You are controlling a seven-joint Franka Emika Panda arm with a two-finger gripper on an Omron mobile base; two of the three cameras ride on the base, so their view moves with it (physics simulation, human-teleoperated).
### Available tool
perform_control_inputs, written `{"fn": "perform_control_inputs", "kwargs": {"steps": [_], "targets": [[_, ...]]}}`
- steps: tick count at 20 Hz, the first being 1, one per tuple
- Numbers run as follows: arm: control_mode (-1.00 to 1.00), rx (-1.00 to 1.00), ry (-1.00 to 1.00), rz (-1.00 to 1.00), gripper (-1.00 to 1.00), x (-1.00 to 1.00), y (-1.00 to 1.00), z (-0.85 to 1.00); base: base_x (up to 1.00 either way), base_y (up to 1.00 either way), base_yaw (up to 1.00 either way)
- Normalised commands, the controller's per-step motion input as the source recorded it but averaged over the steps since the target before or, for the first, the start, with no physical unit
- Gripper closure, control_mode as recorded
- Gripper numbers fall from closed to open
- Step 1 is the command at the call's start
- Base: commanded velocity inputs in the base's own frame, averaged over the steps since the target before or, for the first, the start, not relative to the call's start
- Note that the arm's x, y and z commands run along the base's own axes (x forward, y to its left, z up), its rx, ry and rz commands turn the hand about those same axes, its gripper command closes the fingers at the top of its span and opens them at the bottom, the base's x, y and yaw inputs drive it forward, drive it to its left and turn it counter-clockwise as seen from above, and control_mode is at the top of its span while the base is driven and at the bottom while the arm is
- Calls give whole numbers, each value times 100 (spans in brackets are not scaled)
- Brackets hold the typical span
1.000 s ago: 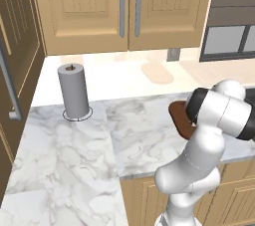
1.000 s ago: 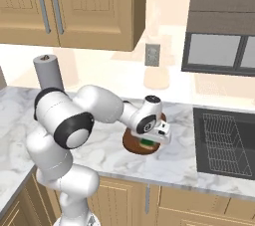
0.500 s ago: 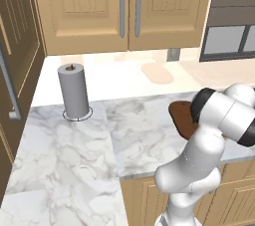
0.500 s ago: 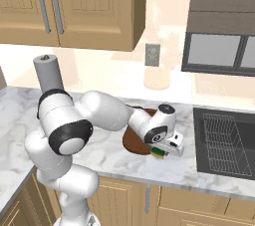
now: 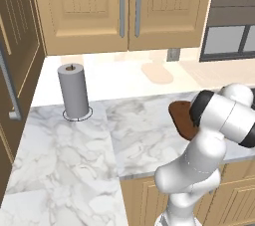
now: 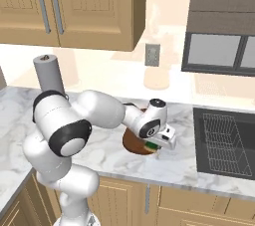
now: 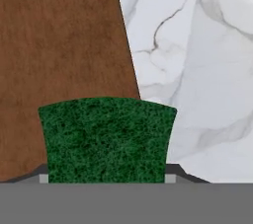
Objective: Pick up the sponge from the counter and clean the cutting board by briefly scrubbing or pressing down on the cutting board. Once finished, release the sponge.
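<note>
Sponge (image 7: 106, 139), green face toward the hand camera, sits between the two fingertips (image 7: 43, 177), which show as small grey tabs at either lower corner of it. Gripper (image 6: 158, 145) pinching the sponge, jaws pressed against its sides. In the right base view a sliver of green and yellow, the sponge (image 6: 151, 146), shows under the hand at the board's right edge.

Board (image 7: 59, 55), dark brown wood grain, lies under and behind the sponge in the hand view; its edge runs diagonally, with the sponge straddling that edge, partly over wood, partly over counter (image 7: 197, 70). Whether the sponge touches the board cannot be told.

Right base view: board (image 6: 133, 144) on the counter (image 6: 179, 163), mostly hidden by the forearm. Arm reaches low and forward, hand near the slab. Left base view: board (image 5: 182, 118) shows as a brown curve behind the arm's elbow, on the counter (image 5: 69, 150).

Further out: grey paper-towel roll (image 5: 73, 90) upright on the counter to the left, well apart from the board. Dark sink (image 6: 224, 143) with a wire rack, right of the board. Wall outlet (image 6: 152, 54) above it on the backsplash.
</note>
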Motion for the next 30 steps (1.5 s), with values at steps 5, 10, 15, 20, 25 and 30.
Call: {"fn": "perform_control_inputs", "kwargs": {"steps": [5,10,15,20,25,30], "targets": [[-100,0,13,9,100,30,22,4,0,0,0],[-100,1,13,14,100,8,44,-10,0,0,0],[-100,6,3,13,100,0,55,-23,0,0,0],[-100,6,0,9,100,-14,64,-17,0,0,0],[-100,4,0,5,100,-18,68,0,0,0,0],[-100,2,2,5,100,0,61,0,0,0,0]]}}
